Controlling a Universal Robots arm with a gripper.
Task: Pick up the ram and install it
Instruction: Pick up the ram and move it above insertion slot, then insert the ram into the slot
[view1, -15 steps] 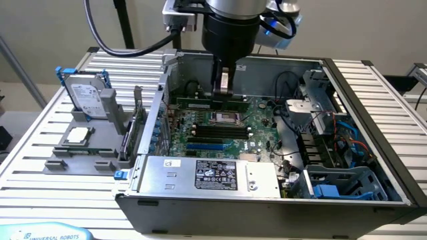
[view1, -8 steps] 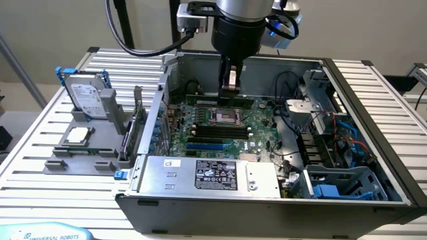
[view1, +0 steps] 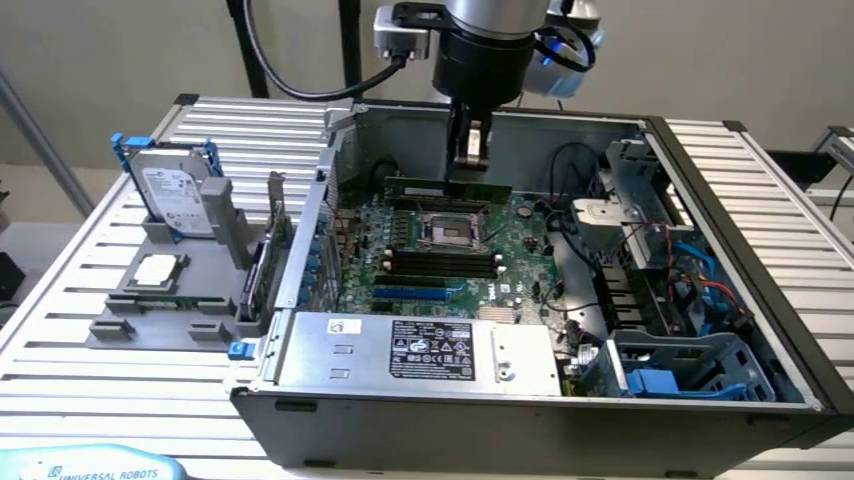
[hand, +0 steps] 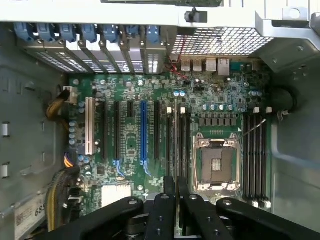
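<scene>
Pinching the ram (view1: 416, 186), the end effector (view1: 467, 168) hangs over the motherboard (view1: 514, 225). In the exterior view, the processor socket (view1: 447, 232) lies at the ram's six o'clock.

Memory stick (view1: 447, 187): green. Gripper (hand: 176, 186): matte black.

Motherboard (view1: 447, 245): green, speckled with small silver and black parts. Long slots mostly black, plus one blue slot (hand: 143, 131) and one white slot (hand: 90, 126).

Processor socket (hand: 216, 162): silver frame, dark centre.

Wire bundle (hand: 56, 107): yellow and black.

Computer case (view1: 534, 425): plain grey metal.

Power supply (view1: 334, 350), near side: silver, carrying a black label (view1: 434, 352) with white print.

Plastic bracket (view1: 661, 382), near corner at the exterior view's right: blue.

Hard drive (view1: 174, 185), at the exterior view's left: silver with a blue frame.

Table (view1: 747, 165): silver, ribbed in parallel slats.
</scene>
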